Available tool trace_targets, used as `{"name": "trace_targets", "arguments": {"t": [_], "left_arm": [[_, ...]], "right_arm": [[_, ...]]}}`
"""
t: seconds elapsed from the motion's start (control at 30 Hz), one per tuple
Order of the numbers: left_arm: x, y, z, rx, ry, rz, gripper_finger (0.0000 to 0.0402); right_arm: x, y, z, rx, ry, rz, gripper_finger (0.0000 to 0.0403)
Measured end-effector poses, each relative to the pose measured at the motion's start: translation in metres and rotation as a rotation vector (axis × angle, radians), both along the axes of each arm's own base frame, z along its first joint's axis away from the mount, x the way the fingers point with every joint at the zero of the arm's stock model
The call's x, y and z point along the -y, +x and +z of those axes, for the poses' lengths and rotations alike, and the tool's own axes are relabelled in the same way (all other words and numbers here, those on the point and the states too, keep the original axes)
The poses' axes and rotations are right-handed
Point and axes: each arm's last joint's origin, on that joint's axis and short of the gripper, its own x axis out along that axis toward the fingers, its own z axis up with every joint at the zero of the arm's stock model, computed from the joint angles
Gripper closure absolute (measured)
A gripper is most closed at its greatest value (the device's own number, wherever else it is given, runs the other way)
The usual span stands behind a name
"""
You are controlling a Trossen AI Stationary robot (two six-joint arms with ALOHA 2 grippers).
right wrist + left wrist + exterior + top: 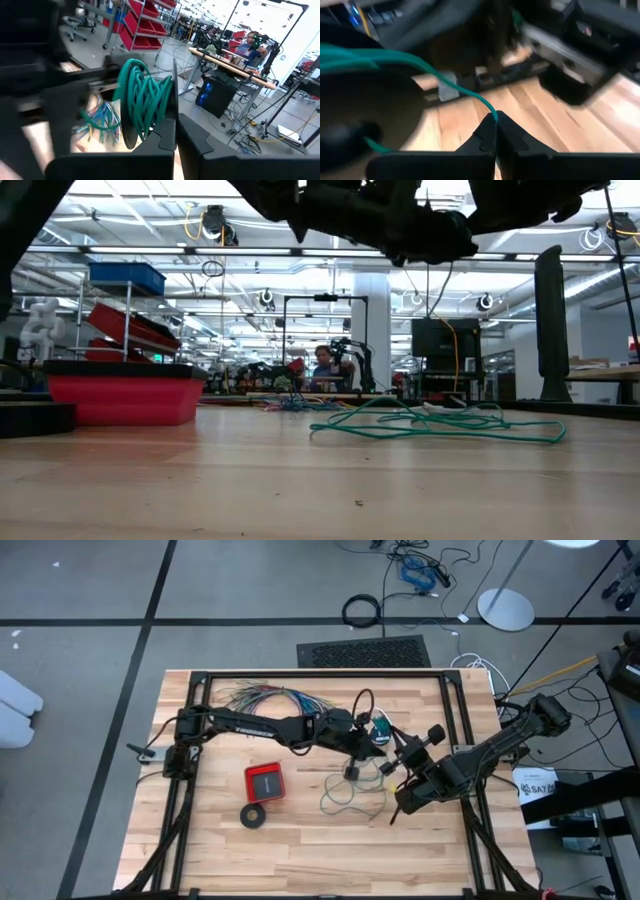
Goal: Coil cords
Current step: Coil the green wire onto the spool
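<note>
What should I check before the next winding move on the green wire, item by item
1. Left gripper shut on the teal-green wire: ok.
2. Right gripper shut, coil of the wire at its fingertips: ok; actual grip: cannot tell.
3. Loose wire on the table free of knots: cannot tell.
4. Loose wire apart from the red box and black ring: ok.
5. All wire coiled: not ok, a loose run remains.

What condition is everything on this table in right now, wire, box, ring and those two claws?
teal-green wire: partly coiled, the rest loose on the table.
left gripper: shut on the teal-green wire.
right gripper: shut, beside the coil.
red box: resting flat.
black ring: lying flat.
many-coloured wires: fanned out.
</note>
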Motion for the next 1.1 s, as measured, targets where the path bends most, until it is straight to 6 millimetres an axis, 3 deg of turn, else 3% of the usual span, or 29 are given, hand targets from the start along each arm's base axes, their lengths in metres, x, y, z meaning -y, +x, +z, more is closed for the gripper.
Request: {"name": "trace_targets", "arguments": {"t": [0.2,0.33,1.1], "left_arm": [[0.0,0.008,-0.007,0.053,-0.045,0.006,0.0401],[0.0,0.008,0.0,0.104,-0.053,0.005,0.0401],[-0.014,0.01,-0.003,0.106,-0.052,0.182,0.0401]], "right_arm": [[0.0,0.0,0.0,0.001,0.004,0.002,0.0403],[-0.001,0.0,0.0,0.011,-0.002,-0.001,0.0403],[-0.016,-0.015,0.011,0.157,-0.017,0.055,0.0403]]}}
